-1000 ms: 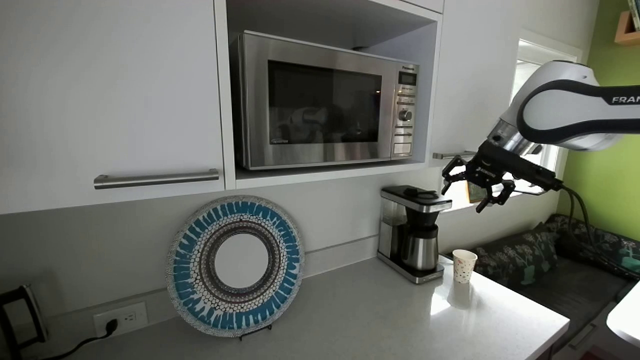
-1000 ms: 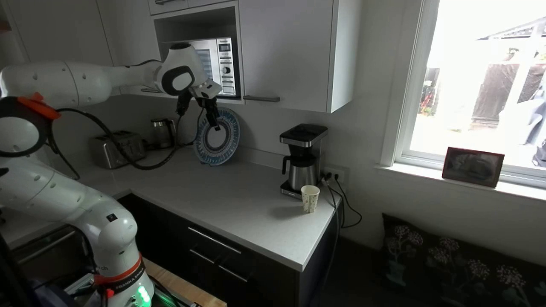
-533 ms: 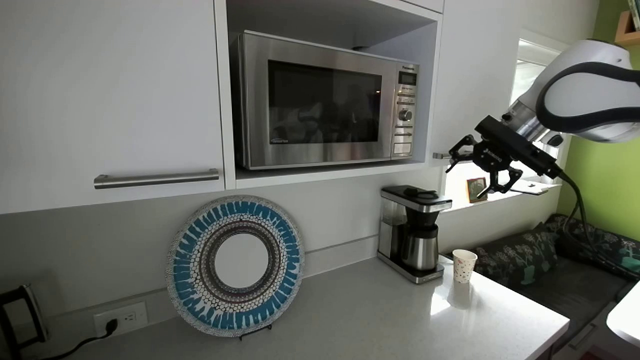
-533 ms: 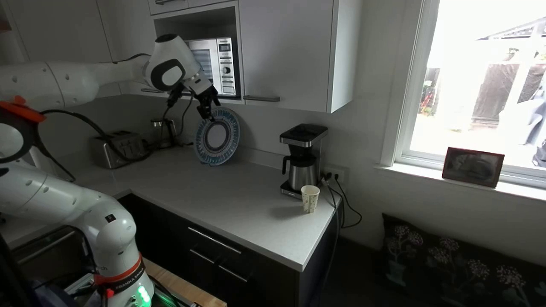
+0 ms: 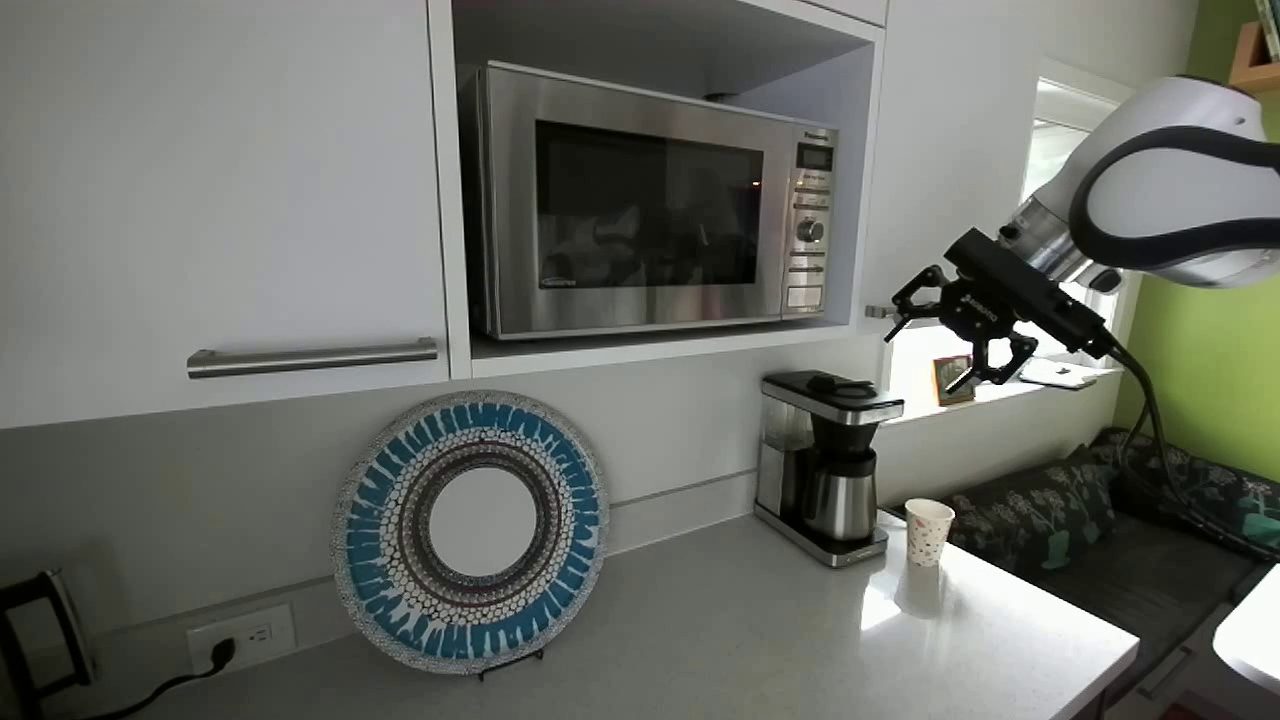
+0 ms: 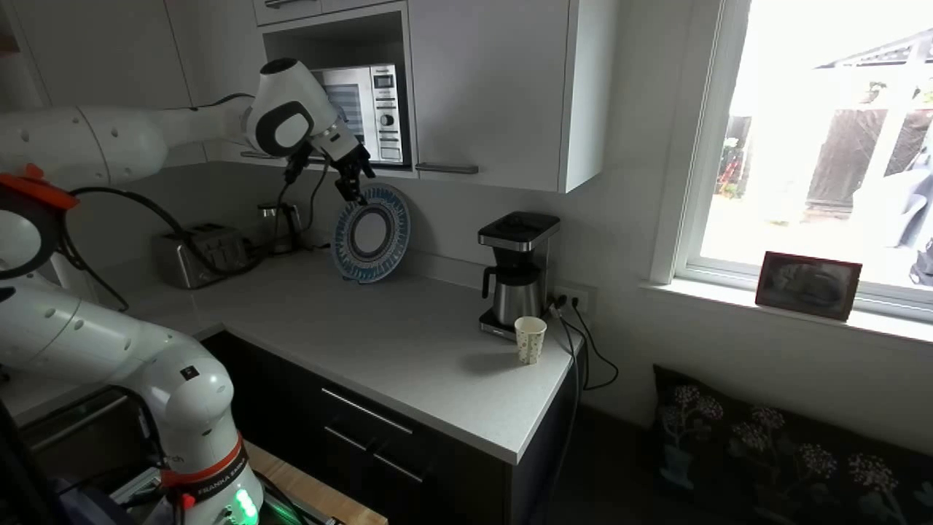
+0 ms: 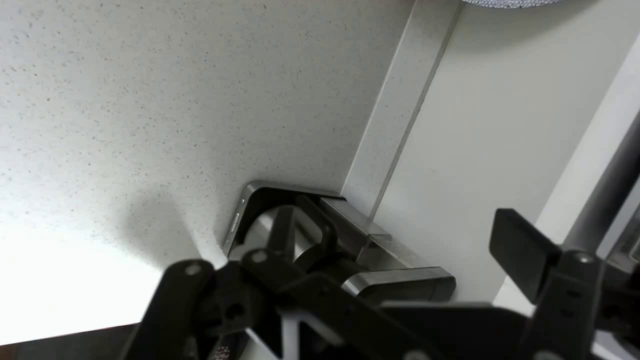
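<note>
At the far left of the bench [image 5: 700,630], in an exterior view, I see a kettle handle [image 5: 45,640] edging in. Next comes a blue-and-white decorative plate [image 5: 484,525], propped nearly upright on a black wire stand [image 5: 512,664]. Higher up and further right, my Panasonic microwave oven [image 5: 650,200] sits in an open cabinet niche [image 5: 640,40]. Right of that, down on the bench, stands the drip coffee maker [image 5: 830,400], long axis vertical, with its steel carafe [image 5: 845,505] seated on the base. I judge it the nearest thing below my hand [image 5: 920,363], which hangs in mid-air, I'd say above the level of its lid. From the wrist view it lies low in frame, beyond and between the fingers [image 7: 517,250], one of which covers part of the carafe. I have only this arm to work with. Its fingers stand wide apart, angled downward, with nothing between them and nothing touched. Further right, a speckled paper cup [image 5: 928,535] stands upright just beside the coffee maker; I can't pick it out from the wrist. Past it are a framed picture [image 5: 953,380] and a patterned cushion [image 5: 1045,510].
</note>
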